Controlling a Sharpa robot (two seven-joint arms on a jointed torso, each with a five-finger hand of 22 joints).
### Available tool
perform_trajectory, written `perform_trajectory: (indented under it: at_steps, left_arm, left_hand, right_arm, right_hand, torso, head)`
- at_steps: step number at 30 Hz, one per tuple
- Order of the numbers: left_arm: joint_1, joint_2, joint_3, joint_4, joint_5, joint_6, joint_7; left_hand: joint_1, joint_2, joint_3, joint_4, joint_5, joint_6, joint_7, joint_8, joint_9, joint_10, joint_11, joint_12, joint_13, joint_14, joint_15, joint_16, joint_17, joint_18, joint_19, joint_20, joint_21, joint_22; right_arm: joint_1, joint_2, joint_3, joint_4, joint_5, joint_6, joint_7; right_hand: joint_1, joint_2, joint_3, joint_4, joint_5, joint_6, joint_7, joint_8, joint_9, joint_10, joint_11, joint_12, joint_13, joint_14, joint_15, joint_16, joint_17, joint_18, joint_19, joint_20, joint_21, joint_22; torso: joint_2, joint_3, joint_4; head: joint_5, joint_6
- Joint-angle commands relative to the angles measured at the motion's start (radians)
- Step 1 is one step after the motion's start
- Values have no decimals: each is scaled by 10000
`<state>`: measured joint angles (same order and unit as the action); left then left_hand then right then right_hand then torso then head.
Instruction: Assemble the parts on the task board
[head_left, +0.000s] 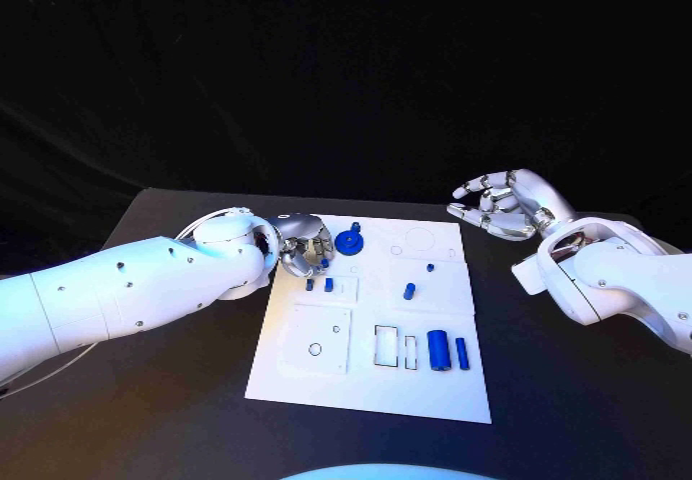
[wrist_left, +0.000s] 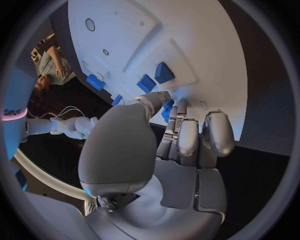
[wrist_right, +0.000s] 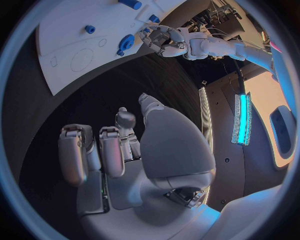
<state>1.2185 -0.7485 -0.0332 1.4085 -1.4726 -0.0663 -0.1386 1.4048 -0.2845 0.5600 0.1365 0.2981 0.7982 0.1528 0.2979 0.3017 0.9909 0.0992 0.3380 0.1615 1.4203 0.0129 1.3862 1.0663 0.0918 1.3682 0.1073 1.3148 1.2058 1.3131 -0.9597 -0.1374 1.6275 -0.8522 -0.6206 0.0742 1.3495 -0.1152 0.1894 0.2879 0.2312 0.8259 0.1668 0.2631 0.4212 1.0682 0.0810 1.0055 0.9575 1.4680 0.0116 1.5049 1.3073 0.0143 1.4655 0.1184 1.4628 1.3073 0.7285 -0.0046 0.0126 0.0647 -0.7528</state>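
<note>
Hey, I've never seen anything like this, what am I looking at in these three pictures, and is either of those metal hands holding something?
This is a two-armed robot at a black table. The square picture comes from a camera on its head, looking down. The two round pictures come from cameras at its wrists, each looking over that arm's own hand.

On the table lies a white task board with outlined slots and small blue parts, among them a blue gear near the far edge and blue cylinders nearer the robot.

The left hand is over the board's far left corner, beside the gear. Whether its fingertips pinch a part, I cannot tell. The right hand hangs off the board over the table, fingers curled, holding nothing.
</note>
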Motion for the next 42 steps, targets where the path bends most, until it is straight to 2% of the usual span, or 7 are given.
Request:
perform_trajectory:
  at_steps: [1,12,13,19,20,30,42]
  left_arm:
    - [-1,-17,4,33,88,-177,2]
    - [3,-522,54,314,2410,-1617,1233]
    - [4,-625,66,370,3171,-1818,1540]
    - [10,-1093,134,700,6817,-2440,2942]
    - [12,-1162,141,755,7388,-2461,3150]
    - [15,-1749,164,1317,12133,-1873,5013]
    - [13,-2001,163,1606,13619,-1747,5954]
  left_hand:
    - [-124,-10,-58,0,-20,-84,-13,-50,-19,-89,22,-47,-18,-31,87,-39,-52,-23,-49,7,-60,-54]
    - [-369,33,-768,253,-12,-185,-8,-159,-48,-629,127,-113,-52,-506,187,-482,-1155,174,-555,108,-771,-947]
    - [-318,117,-1024,314,7,-153,81,-155,-44,-984,203,-212,-108,-1206,246,-1136,-2479,398,-1270,161,-1666,-2044]
    - [226,394,-1935,532,11,-14,317,-190,-71,-1302,288,116,-134,-1822,355,-1449,-3472,704,-2181,266,-3082,-3589]
    - [426,478,-2169,600,18,-27,341,-236,-96,-1556,349,170,-174,-2738,400,-2141,-4844,928,-3014,317,-4228,-4826]
    - [966,837,-2454,914,58,265,503,-246,-140,-1476,436,812,-178,-3439,486,-2403,-5408,939,-3222,410,-4932,-5289]
    - [1164,833,-1837,979,135,695,346,-142,-139,-747,243,1286,-151,-3413,319,-2337,-5652,941,-3063,242,-5001,-5365]
  right_arm:
    - [-17,14,0,-43,-480,693,-284]
    - [-141,239,-1,-313,-3733,2552,-1287]
    - [-172,284,-1,-330,-4247,2710,-1405]
    - [-327,549,-1,-477,-6340,3262,-2076]
    - [-349,603,-2,-512,-6610,3334,-2190]
    - [-560,1127,-10,-829,-8262,3600,-2965]
    - [-656,1452,-13,-928,-8533,3658,-3029]
  right_hand:
    - [59,-93,162,2,-95,-31,-46,78,-24,-594,-34,-1517,-1439,561,-77,-97,798,204,288,-112,-161,1671]
    - [1198,-796,1766,-146,-201,658,-3,116,-161,-769,59,-5744,-4847,555,-15,-205,664,297,120,-62,-606,1378]
    - [1201,-878,1880,-145,-221,698,-16,90,-184,-628,65,-5988,-5097,558,26,-205,665,300,133,-78,-595,1391]
    - [1176,-1102,2204,-192,-309,816,-25,-2,-254,-446,113,-6772,-5855,561,26,-211,660,300,134,-36,-630,1384]
    - [1147,-1140,2219,-186,-318,802,-19,-27,-267,-487,136,-6869,-5936,559,35,-217,646,303,127,-27,-648,1373]
    - [1013,-1293,2281,-192,-409,787,48,-138,-330,-554,230,-7278,-6343,541,120,-257,562,313,112,28,-703,1346]
    - [1143,-1168,2704,-363,-621,1043,10,-118,-345,-199,187,-7447,-6685,554,77,-246,587,274,218,22,-541,1475]
  torso:
    - [6,-2,-3]
    - [0,9,-13]
    - [2,10,-12]
    - [-1,1,22]
    - [2,-2,6]
    - [25,-8,-6]
    - [9,-12,-4]
  head:
    - [-16,12]
    - [-194,61]
    - [-235,74]
    - [-413,107]
    - [-422,121]
    - [-587,154]
    - [-582,94]
